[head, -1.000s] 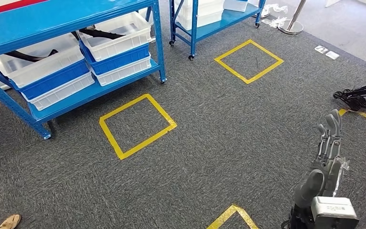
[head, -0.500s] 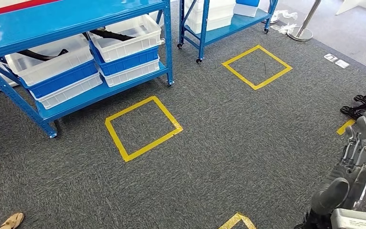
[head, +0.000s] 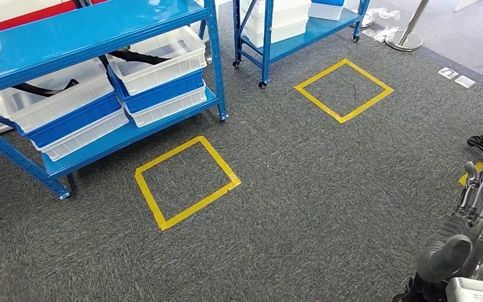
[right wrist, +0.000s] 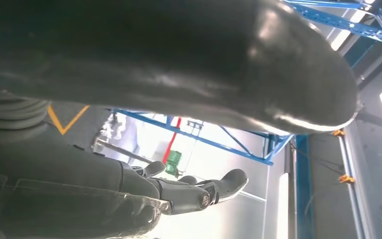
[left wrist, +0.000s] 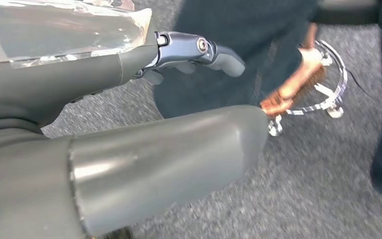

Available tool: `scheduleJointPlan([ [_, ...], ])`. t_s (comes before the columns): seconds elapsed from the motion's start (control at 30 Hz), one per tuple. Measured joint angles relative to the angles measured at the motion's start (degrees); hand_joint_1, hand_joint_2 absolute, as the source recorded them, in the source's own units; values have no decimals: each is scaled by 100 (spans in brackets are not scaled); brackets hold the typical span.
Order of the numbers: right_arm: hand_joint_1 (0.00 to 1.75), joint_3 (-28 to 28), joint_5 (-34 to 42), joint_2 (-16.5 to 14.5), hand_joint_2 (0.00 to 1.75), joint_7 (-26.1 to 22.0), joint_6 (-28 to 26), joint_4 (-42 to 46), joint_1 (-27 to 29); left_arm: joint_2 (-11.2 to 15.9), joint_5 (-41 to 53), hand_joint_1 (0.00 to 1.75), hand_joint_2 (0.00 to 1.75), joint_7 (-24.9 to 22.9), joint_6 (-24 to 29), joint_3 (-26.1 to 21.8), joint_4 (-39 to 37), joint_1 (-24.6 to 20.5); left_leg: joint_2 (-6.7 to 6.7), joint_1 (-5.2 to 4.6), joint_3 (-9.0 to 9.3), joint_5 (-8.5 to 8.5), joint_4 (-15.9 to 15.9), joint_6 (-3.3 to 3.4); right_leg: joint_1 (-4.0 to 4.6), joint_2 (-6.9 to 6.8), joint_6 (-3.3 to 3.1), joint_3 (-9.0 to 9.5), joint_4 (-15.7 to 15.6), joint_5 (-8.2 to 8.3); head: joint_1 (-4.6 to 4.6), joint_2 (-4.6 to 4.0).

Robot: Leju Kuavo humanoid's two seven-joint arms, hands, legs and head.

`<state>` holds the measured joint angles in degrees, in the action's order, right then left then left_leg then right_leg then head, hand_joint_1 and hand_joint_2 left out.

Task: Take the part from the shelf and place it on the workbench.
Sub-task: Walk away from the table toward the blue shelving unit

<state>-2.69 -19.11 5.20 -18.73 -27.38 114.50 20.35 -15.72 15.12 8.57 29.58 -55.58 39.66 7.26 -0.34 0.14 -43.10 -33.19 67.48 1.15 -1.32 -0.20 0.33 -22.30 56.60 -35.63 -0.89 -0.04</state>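
Grey carpet floor (head: 302, 189), marked with yellow tape squares (head: 185, 182). Blue shelf (head: 94, 38) at upper left of the head view: white and blue bins (head: 157, 69) stacked on its lower level; black parts (head: 135, 56) lie in the top bins, well apart from both hands. Right hand (head: 468, 233): fingers extended, holding nothing. Left hand (left wrist: 129, 114): fingers apart, holding nothing. Step: approach, part not yet taken. Next: close on the shelf, reach into a bin. Parts mostly hidden by bin walls; shape possibly hose-like. Person's legs (left wrist: 258, 55) blurred beside the left hand.
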Motion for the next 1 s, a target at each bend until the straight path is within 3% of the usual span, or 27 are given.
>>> scheduleJointPlan([
  [0.07,0,-3,11,3,0,2,-4,-20,-19,107,29,0,0,57,4,-109,-191,-42,-11,-90,49,894,-508,159,17,26,36,213,-68,-176,-11,1],
  [0.1,0,-5,19,5,0,2,-11,-26,-28,156,45,0,0,93,19,-157,-281,-74,-16,-134,107,1177,-639,208,14,41,68,331,-133,-225,-10,1],
  [0.13,0,-7,25,7,0,3,-16,-30,-45,197,59,0,0,128,39,-198,-363,-117,-23,-159,197,1231,-691,228,26,53,133,427,-180,-215,-7,2],
  [0.2,0,-11,30,16,0,2,-25,-28,-104,259,86,0,0,188,76,-258,-508,-225,-46,-156,451,1089,-838,254,33,54,294,429,71,0,1,2],
  [0.23,0,-16,30,21,0,3,-25,-33,-134,283,98,0,0,211,86,-283,-576,-267,-62,-137,601,1036,-927,266,40,52,359,235,438,149,1,1],
  [0.3,0,-24,31,31,0,8,-25,-49,-163,304,110,0,0,240,98,-331,-701,-321,-83,-94,885,913,-1073,276,37,49,373,-365,1277,240,-11,1],
  [0.33,0,-26,29,34,0,12,-25,-58,-169,309,113,0,0,248,106,-360,-756,-333,-91,-75,1026,832,-1123,278,41,50,321,-690,1544,104,-10,1],
  [0.4,0,-32,25,38,0,19,-22,-82,-183,303,145,0,0,251,130,-414,-835,-337,-124,-35,1315,654,-1188,251,30,49,253,-1187,1630,-367,-16,2],
  [0.43,0,-35,23,39,0,19,-17,-95,-192,294,179,0,0,251,139,-438,-856,-336,-149,-12,1462,554,-1203,228,18,48,249,-1353,1495,-562,-17,2],
  [0.47,0,-39,25,41,0,20,-12,-110,-197,282,222,0,0,245,144,-464,-863,-335,-173,12,1605,447,-1206,198,-2,46,307,-1466,1262,-598,-19,2],
  [0.5,0,-43,33,44,0,20,-7,-127,-198,272,266,0,0,230,143,-490,-864,-327,-195,29,1715,328,-1206,164,-29,37,416,-1546,974,-390,-22,2],
  [0.53,0,-48,45,46,0,19,-1,-157,-198,265,305,0,0,206,140,-521,-863,-320,-209,35,1840,200,-1186,124,-53,19,558,-1592,690,57,-23,1],
  [0.57,0,-55,67,52,0,24,7,-189,-208,262,335,0,0,176,135,-554,-861,-311,-217,27,1919,78,-1166,81,-67,-4,635,-1586,480,550,-27,1],
  [0.6,0,-63,89,60,0,27,12,-214,-217,262,359,0,0,147,128,-584,-859,-306,-218,17,1977,-27,-1151,44,-69,-16,632,-1565,370,963,-19,0],
  [0.63,0,-74,109,73,0,26,14,-233,-239,262,382,0,0,127,112,-615,-857,-315,-213,9,2037,-92,-1125,15,-60,-22,558,-1531,339,1195,-11,-1],
  [0.67,0,-85,133,91,0,26,13,-238,-268,261,400,0,0,116,96,-639,-856,-335,-206,6,2015,-88,-1069,-11,-57,-18,432,-1484,350,1222,-4,0],
  [0.73,0,-110,172,125,0,15,0,-238,-302,256,432,0,0,116,71,-675,-857,-397,-147,25,1820,39,-674,-54,-74,-15,276,-1422,318,1161,7,0],
  [0.8,0,-131,193,143,0,13,-7,-240,-304,254,447,0,0,124,69,-690,-858,-426,-82,37,1527,114,-191,-88,-90,-23,192,-1353,278,1111,8,0],
  [0.83,0,-137,197,149,0,12,-8,-241,-305,258,451,0,0,128,69,-701,-858,-425,-60,40,1339,12,64,-108,-89,-25,149,-1318,270,1081,9,0],
  [0.93,0,-148,199,166,0,11,-14,-246,-304,263,458,0,0,133,68,-742,-858,-422,-42,53,737,-519,627,-171,-79,-19,49,-1195,265,960,9,0],
  [0.97,0,-153,199,169,0,11,-17,-249,-303,263,463,0,0,139,66,-754,-858,-423,-37,57,648,-515,574,-173,-77,-14,44,-1146,264,918,9,0],
  [1.0,0,-160,199,172,0,11,-22,-251,-302,265,473,0,0,149,61,-766,-858,-423,-27,60,644,-340,366,-166,-76,-10,49,-1092,264,879,9,0],
])
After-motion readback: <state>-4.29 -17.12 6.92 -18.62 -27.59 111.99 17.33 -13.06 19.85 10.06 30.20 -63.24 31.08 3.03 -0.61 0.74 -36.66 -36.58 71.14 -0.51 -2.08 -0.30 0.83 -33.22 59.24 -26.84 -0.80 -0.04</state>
